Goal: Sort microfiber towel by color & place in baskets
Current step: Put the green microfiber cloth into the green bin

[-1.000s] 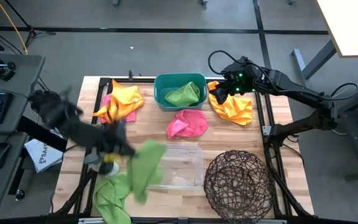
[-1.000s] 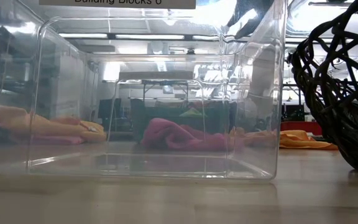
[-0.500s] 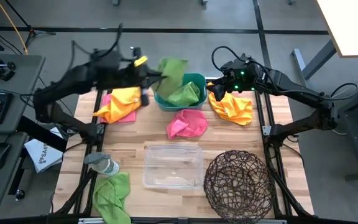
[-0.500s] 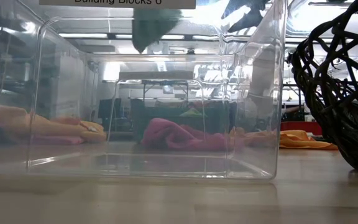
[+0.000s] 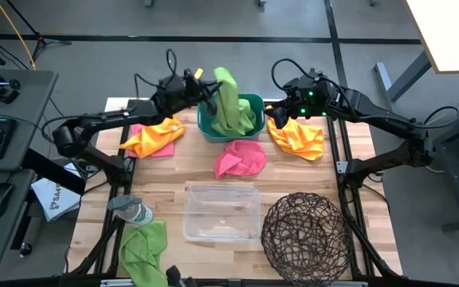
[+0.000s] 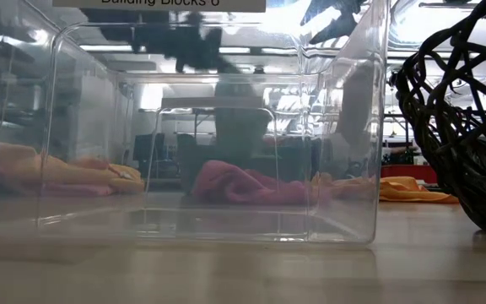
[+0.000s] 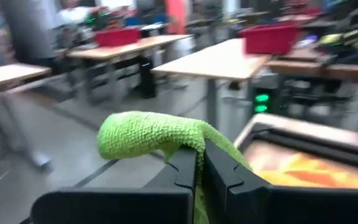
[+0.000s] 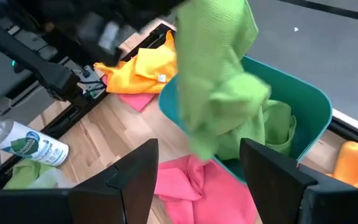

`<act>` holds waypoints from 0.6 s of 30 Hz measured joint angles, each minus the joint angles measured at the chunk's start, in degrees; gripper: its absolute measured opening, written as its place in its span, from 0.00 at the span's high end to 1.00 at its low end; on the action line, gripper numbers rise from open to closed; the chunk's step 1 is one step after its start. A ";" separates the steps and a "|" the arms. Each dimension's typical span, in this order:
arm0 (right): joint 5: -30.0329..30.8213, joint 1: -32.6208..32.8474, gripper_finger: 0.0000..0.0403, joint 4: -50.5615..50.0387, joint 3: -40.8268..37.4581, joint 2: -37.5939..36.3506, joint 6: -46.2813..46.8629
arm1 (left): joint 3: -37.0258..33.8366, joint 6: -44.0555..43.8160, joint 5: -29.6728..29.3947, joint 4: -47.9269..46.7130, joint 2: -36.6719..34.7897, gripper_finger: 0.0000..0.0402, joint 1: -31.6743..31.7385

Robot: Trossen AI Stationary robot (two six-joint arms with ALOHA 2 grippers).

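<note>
Trouble loomed as the left gripper, clenched on a lime-green microfiber towel, dangled it over the teal rectangular plastic tub, where an off-centre drop could drape it across the rim, while the right gripper waited spread apart nearby.

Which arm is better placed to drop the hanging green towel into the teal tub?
Left. The left gripper is shut on the green towel, hanging over the teal tub. The right gripper hovers open by the orange towel.
</note>
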 joint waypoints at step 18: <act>4.39 -0.02 0.45 0.60 -0.02 -0.02 2.92 | -0.40 13.29 -1.78 -19.09 9.11 1.00 -9.21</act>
